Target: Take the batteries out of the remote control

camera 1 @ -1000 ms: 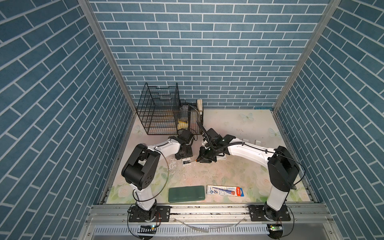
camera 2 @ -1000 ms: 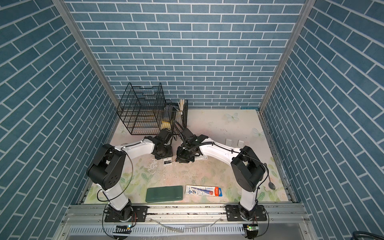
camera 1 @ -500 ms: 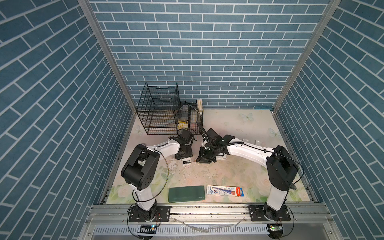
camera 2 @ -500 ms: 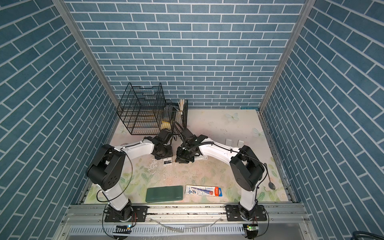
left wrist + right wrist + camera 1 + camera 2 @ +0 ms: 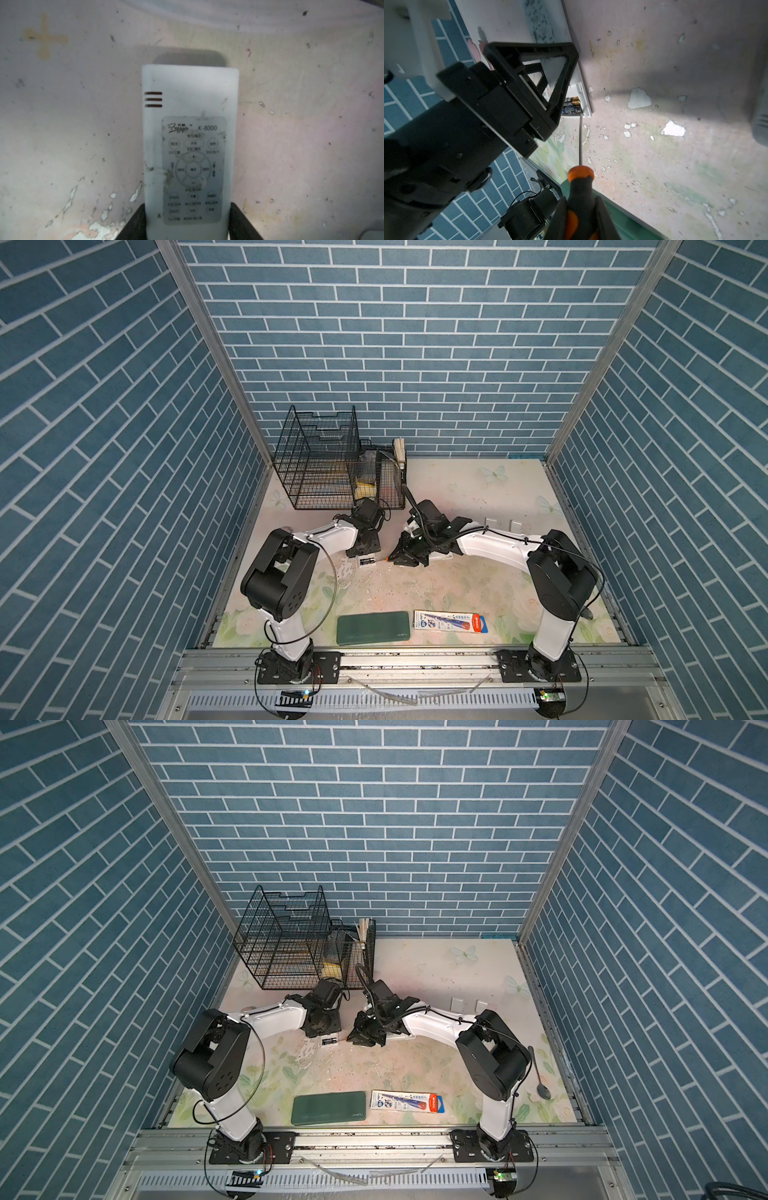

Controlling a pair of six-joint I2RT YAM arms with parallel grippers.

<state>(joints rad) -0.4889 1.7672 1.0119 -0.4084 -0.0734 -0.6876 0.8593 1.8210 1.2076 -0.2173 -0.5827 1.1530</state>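
Note:
The white remote control (image 5: 190,99) sits low over the table between the black fingers of my left gripper (image 5: 188,224), which is shut on it. At its open end, two batteries (image 5: 571,105), black with a gold tip, lie side by side in the compartment. They show as a dark spot in both top views (image 5: 366,561) (image 5: 329,1041). My right gripper (image 5: 579,209) is shut on the orange-and-black handle of a screwdriver (image 5: 580,185). Its thin shaft reaches to the compartment's edge beside the batteries. In both top views the two grippers (image 5: 365,548) (image 5: 405,558) face each other mid-table.
A black wire rack (image 5: 320,464) stands at the back left. Near the front edge lie a green case (image 5: 372,627) and a pen package (image 5: 451,621). A spoon (image 5: 540,1081) lies at the right, and a white flat piece (image 5: 441,556) under the right arm.

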